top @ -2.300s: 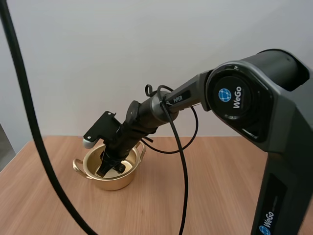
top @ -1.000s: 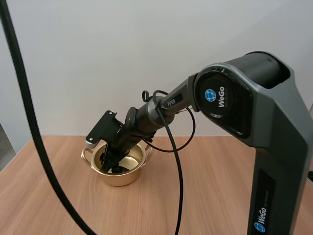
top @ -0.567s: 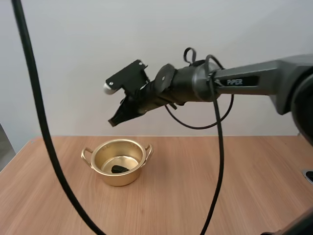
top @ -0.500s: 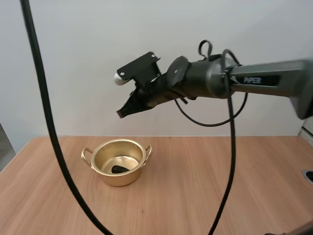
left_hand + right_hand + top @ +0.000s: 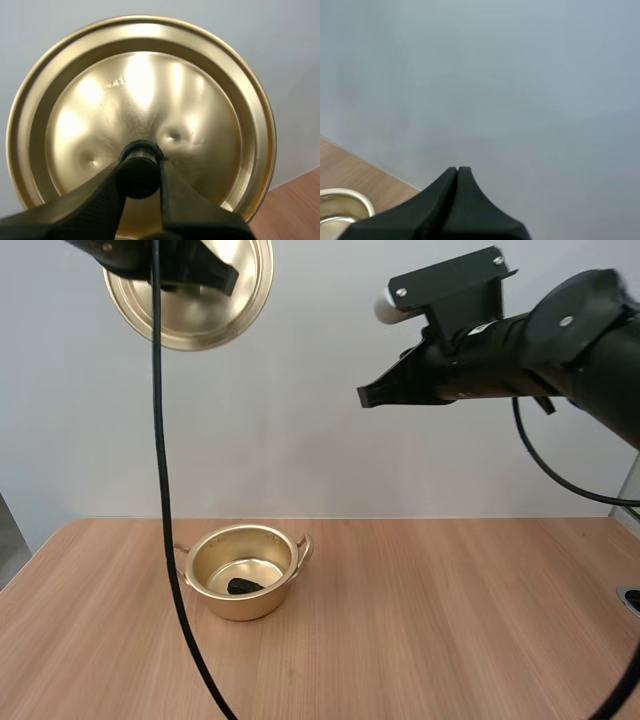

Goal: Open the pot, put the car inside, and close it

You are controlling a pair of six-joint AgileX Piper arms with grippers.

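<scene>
Left tool: fingers clamped on the black knob of the gold lid, held high and newly arrived in the high view. Pot: open on the desk, well below that tool and a little to its right, with the dark car lying on its floor. Right tool: fingers pressed together and empty, risen from the pot's mouth to high above and right of it. Assessment: car delivered; lowering the lid remains.
</scene>
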